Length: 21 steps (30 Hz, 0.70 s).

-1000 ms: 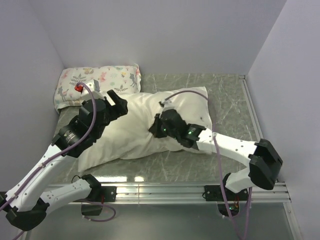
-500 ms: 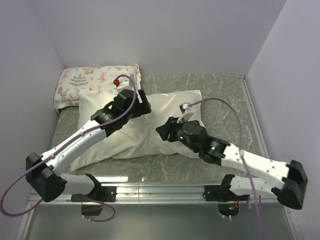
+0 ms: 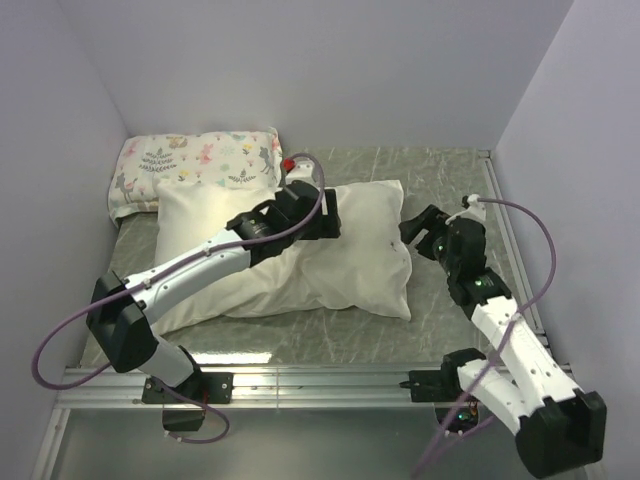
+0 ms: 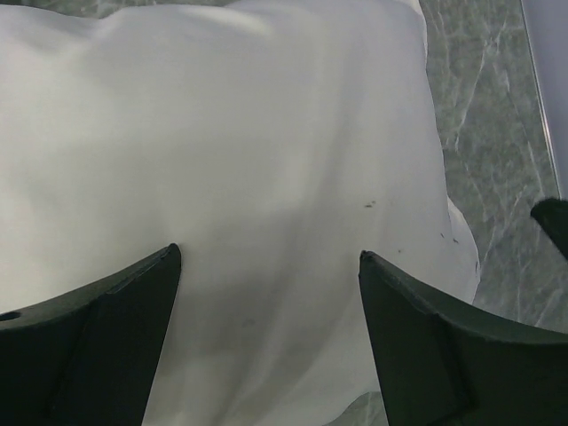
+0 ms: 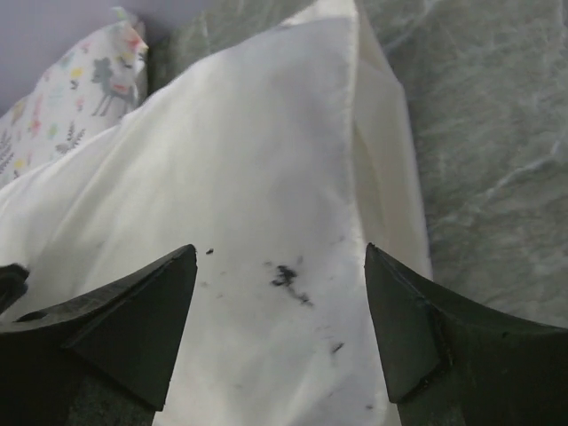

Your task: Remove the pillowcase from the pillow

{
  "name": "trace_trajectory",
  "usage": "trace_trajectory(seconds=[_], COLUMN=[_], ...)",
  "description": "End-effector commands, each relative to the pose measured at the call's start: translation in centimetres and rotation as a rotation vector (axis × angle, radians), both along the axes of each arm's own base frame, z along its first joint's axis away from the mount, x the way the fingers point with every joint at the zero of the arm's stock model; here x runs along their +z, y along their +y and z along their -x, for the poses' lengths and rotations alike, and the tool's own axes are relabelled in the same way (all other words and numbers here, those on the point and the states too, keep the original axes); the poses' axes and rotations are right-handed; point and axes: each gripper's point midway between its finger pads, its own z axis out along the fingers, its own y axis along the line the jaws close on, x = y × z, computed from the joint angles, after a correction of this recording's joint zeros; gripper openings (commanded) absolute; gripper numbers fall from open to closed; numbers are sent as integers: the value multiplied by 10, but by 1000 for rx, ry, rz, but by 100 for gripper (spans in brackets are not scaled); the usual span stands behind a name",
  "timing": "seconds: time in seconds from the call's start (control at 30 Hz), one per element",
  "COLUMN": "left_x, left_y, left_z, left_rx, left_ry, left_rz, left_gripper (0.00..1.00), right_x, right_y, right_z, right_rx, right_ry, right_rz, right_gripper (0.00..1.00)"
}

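Broadly, the grey marbled tabletop [image 3: 455,185] carries everything. The pillowcase [image 3: 350,265] lies across its middle, running from near the left edge to a little past the centre, with its right end well short of the right edge. It is plump and full, with the pillow inside and covered by the cream fabric. At the right end a seam runs along the cloth, and I cannot tell whether the paler layer under it is pillow or more fabric.

A smaller printed pillow [image 3: 195,162] fills the far left corner, its near side against the pillowcase.

The left arm [image 3: 190,272] reaches from the near left corner over the pillowcase. The right arm [image 3: 505,330] rises from the near right corner toward the pillowcase's right end.

The left end effector [image 3: 318,222] is above the fabric's far side, fingers spread wide and holding nothing. The right end effector [image 3: 415,228] is just beside the right end, also wide apart and empty.

A few dark smudges [image 5: 286,275] mark the fabric there.
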Motion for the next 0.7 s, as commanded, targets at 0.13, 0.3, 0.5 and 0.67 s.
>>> trace_trajectory(seconds=[0.13,0.3,0.5,0.67], left_x=[5,-8,-16,-15], left_y=[-32,-40,-40,-41], left_z=[15,24,31,34], left_rx=[-80,-106,-119,-137], left_ry=[-44,-25,-16,-19], left_rz=[-34,-47,-52,-43], left_gripper=[87,85,84,82], right_x=[-14,-29,-32,-20], right_y=[8,21,27,26], right_z=[-45,-77,-87,-71], right_rx=[158,211,245,249], right_ry=[31,69,46,30], right_rz=[-191,-272,-349,-344], right_gripper=[86,86,71,29])
